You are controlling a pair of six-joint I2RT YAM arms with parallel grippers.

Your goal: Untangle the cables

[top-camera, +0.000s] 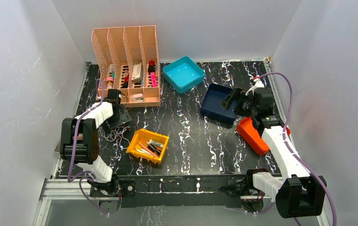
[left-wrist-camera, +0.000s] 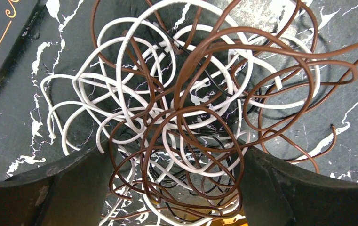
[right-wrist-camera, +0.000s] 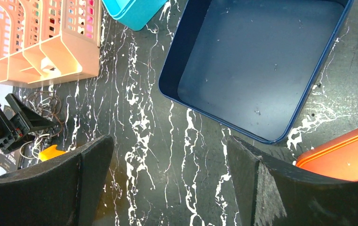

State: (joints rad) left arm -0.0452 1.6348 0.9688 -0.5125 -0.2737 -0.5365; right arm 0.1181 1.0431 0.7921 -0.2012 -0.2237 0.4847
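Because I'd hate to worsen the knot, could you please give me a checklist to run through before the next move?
1. Left fingers spread wide either side of the cables: ok.
2. Cables separated: not ok; brown, white and black strands form one tangle.
3. Free end to pull: ok; a brown end lies clear on the table.
4. Right fingers open and empty, by the navy tray: ok.
5. Left fingers' height above the table: low, a few centimetres at most.
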